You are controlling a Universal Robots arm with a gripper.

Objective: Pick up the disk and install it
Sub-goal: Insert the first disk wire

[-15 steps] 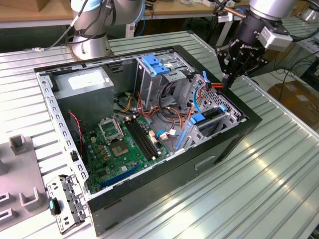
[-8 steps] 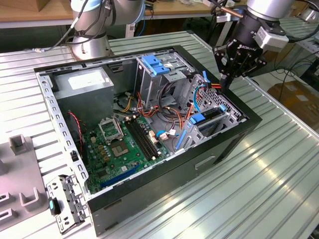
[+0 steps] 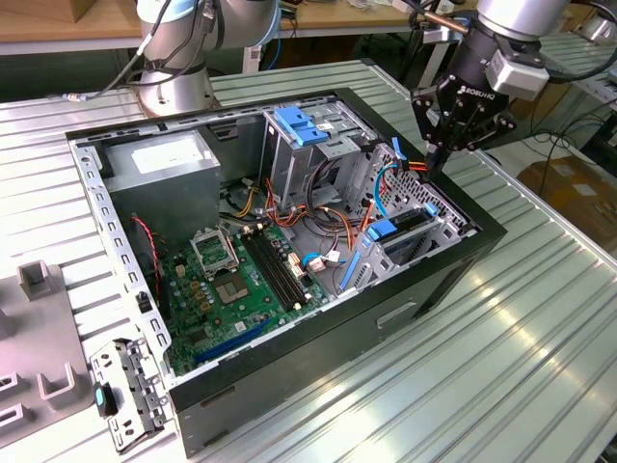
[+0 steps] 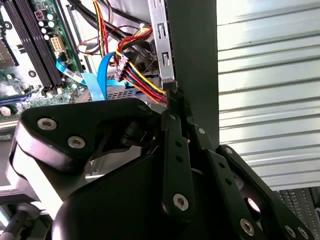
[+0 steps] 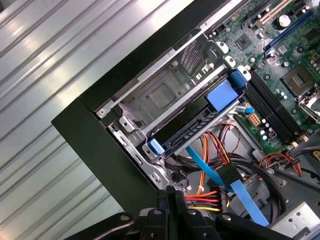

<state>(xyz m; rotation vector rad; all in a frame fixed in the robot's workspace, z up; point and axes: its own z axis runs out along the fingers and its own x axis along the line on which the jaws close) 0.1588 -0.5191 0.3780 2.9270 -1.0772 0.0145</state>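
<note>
The disk (image 3: 403,225) sits edge-up inside the metal bay (image 5: 160,95) at the corner of the open computer case on the exterior view's right. In the first wrist view its blue side rail (image 5: 220,96) and dark edge run across the bay. My gripper (image 3: 433,166) hangs just above the case rim beside that bay, over the red, yellow and blue cables (image 5: 212,197). In both wrist views its thin black fingers (image 4: 173,107) are closed on the end of the red and yellow cable bundle, and their tips are close to the case wall.
The black case (image 3: 289,386) lies open on a ribbed metal table. Inside are the grey power supply (image 3: 159,164), the green motherboard (image 3: 241,280) and a tall drive cage with a blue tab (image 3: 304,125). Grey fixtures (image 3: 39,328) and a metal bracket (image 3: 120,395) lie on the exterior view's left.
</note>
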